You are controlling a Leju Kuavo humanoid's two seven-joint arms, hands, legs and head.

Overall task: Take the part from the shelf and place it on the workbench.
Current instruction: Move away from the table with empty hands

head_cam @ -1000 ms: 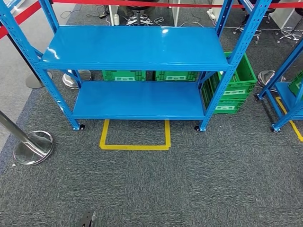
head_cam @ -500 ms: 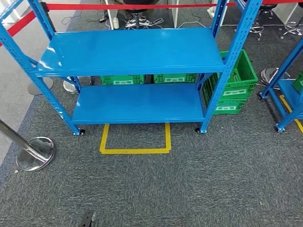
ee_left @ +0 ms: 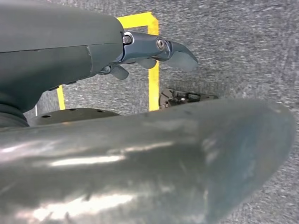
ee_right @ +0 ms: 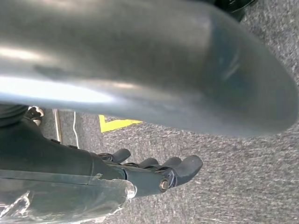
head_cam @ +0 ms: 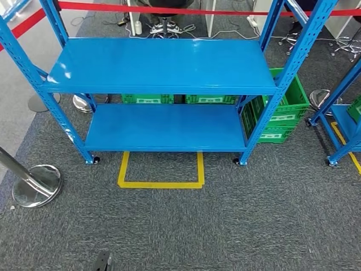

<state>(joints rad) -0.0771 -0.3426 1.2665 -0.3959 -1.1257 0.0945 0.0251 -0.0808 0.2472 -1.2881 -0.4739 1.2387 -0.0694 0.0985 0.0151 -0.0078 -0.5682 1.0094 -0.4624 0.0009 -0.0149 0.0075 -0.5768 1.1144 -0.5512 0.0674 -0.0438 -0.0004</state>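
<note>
A blue metal shelf (head_cam: 162, 65) stands straight ahead of me in the head view, its upper and lower (head_cam: 166, 127) boards showing plain blue surface. My left hand (ee_left: 155, 46) hangs over grey carpet in the left wrist view, fingers stretched out and apart, with nothing in them. In the right wrist view my right hand (ee_right: 166, 170) hangs the same way above the carpet, fingers extended and holding nothing.
A yellow taped square (head_cam: 161, 183) marks the carpet in front of the shelf. Green crates (head_cam: 278, 110) sit behind and at its right end. A chrome stanchion base (head_cam: 37, 185) stands at the left, a second blue shelf (head_cam: 340, 107) at the right, and red barrier tape (head_cam: 170, 8) runs behind.
The whole head picture has shifted: the camera has moved a little, and the shelf now looks slightly nearer and lower in the picture. Nothing in the scene itself has moved.
</note>
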